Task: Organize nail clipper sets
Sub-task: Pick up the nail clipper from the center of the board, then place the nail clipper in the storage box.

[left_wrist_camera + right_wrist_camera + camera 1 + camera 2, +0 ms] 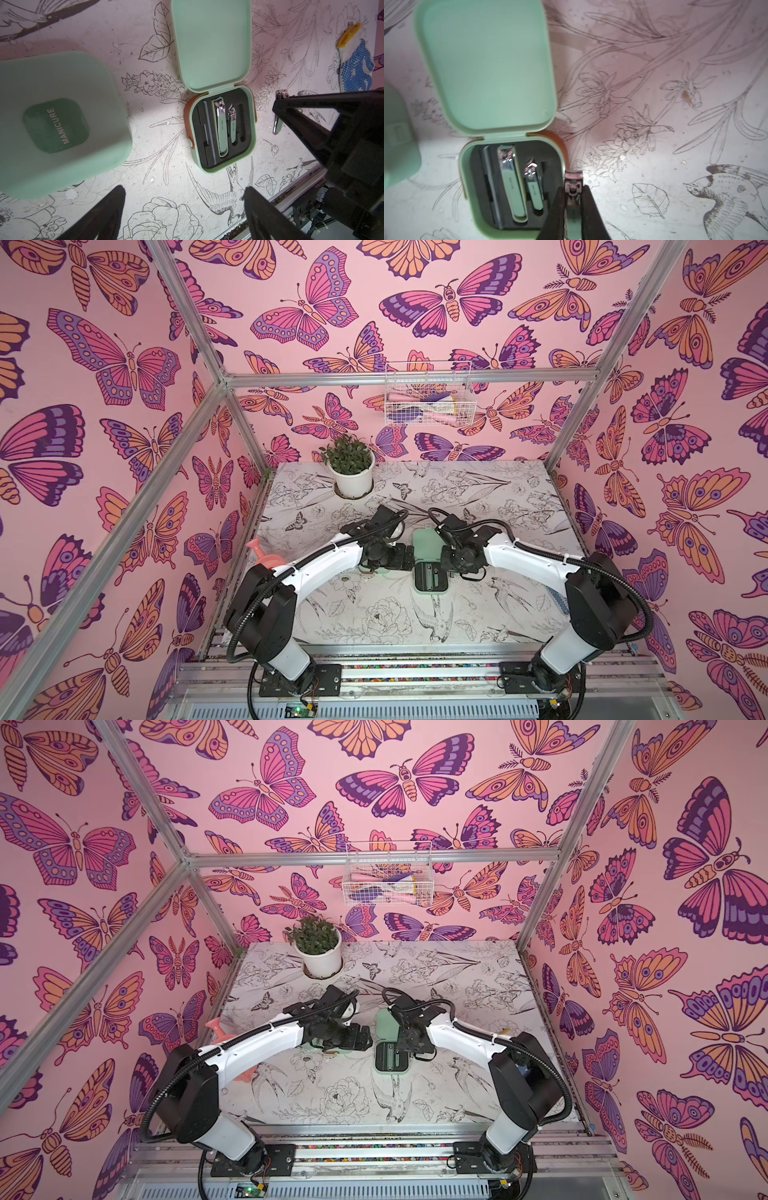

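An open mint-green case (247, 124) lies mid-table, its lid (212, 41) flat behind it. In both top views the open case (430, 591) sits between the two arms. Its black slotted insert holds a large clipper (221, 128), a small clipper (232, 126) and a thin file (207, 133). My right gripper (573, 190) is shut on another clipper (572, 178), held just above the table beside the case's edge. A closed case (56, 124) labelled MANICURE lies under my left arm. My left gripper (184, 193) hangs open and empty above the table near both cases.
A blue dotted glove (357, 62) lies on the table beyond the right arm. A pink watering can (266, 556) stands at the table's left edge. A potted plant (353, 472) is at the back left, and a wire basket (428, 402) hangs on the back wall.
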`<state>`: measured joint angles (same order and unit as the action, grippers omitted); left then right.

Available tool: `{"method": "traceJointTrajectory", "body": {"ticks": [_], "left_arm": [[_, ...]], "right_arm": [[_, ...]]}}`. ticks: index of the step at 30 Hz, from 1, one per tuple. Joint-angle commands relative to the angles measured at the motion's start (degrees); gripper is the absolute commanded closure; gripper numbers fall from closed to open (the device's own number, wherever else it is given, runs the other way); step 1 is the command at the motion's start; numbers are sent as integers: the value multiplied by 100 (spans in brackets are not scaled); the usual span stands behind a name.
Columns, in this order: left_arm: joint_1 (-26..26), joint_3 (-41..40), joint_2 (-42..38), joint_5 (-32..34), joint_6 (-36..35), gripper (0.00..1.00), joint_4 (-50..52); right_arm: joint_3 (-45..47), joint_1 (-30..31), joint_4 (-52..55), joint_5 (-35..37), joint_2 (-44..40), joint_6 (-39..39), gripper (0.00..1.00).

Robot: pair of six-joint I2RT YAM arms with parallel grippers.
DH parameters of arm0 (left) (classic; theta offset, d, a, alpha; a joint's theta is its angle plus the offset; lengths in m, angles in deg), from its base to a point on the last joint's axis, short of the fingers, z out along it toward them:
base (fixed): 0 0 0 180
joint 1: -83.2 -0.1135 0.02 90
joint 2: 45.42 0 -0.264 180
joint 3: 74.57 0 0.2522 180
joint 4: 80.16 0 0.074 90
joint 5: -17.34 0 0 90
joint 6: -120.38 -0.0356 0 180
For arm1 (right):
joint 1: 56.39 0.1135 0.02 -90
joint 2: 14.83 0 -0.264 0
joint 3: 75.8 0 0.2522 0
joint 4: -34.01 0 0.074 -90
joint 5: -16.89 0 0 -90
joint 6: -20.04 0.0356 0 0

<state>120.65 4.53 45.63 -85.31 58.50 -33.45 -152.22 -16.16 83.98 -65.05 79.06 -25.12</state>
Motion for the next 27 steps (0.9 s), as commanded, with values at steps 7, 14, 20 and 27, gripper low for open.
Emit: {"method": "traceJointTrajectory", "body": {"ticks": [7,14,20,27], "left_arm": [[-30,-21,-145,0,-8,9,17],[-27,-82,-210,25,1,10,12],[-31,-75,-210,43,-1,10,14],[-28,-71,-196,43,-10,10,19]], "right_arm": [[-129,533,-254,-60,398,-410,91],[-160,565,-281,247,646,-452,91],[-72,566,-418,444,653,-335,91],[114,566,-651,487,675,-34,92]]}}
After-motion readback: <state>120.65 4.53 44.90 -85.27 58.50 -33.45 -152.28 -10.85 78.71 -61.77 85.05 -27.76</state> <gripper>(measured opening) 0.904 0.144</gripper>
